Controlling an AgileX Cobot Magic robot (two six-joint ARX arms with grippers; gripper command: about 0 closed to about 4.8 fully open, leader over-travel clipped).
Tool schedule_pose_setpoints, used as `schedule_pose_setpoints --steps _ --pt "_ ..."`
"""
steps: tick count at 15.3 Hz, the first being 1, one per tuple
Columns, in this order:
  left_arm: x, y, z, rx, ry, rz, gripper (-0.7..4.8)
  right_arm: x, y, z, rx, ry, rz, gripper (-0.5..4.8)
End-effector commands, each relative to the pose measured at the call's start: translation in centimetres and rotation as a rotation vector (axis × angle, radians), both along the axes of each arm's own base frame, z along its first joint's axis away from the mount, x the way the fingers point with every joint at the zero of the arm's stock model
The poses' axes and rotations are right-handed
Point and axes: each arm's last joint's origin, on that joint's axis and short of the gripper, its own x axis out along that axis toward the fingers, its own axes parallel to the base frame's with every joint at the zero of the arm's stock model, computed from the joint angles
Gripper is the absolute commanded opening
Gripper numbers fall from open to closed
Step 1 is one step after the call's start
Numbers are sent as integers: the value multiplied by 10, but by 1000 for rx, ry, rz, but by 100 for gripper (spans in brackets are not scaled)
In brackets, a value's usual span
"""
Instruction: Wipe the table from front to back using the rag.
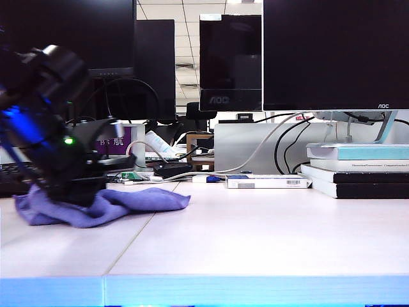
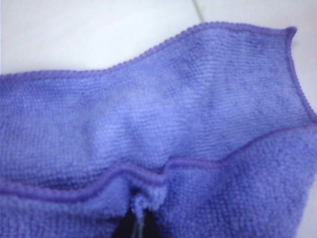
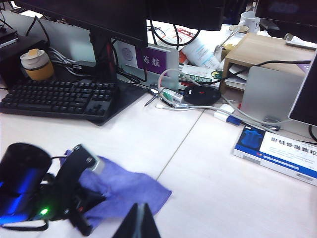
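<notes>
Rag [image 1: 108,204]: bunched on the left of the counter [image 1: 255,236], about halfway back.
Left hand [image 2: 137,220]: shut on a pinched fold of the rag, pressed low.
Right hand [image 3: 137,223]: raised at the right, away from the rag; jaws seen tight together, nothing held.
Risk, bunching: little cloth is laid flat, so streaks may be left unwiped.
Risk, far clutter: the cables [image 1: 192,174] and keyboard [image 3: 59,96] may be struck if the stroke is carried too far.

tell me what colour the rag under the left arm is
Purple-blue, with a darker purple stitched edge; the rag shows best in the left wrist view.
</notes>
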Motion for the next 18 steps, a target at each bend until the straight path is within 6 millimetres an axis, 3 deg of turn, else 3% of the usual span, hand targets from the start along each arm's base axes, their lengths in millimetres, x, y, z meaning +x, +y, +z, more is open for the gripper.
schedule_pose_setpoints --steps 1,4,8,18 --pt "-31 9 -10 37 115 -9 -6 -1 -1 3 12 -13 0 -1" --pt "-60 10 -13 39 135 -36 -6 -1 -1 3 12 -13 -1 -1" --pt "-84 7 -13 30 166 -62 -6 -1 -1 3 12 -13 0 -1" --pt "-124 28 -15 69 250 -62 -6 -1 -1 3 12 -13 0 -1"
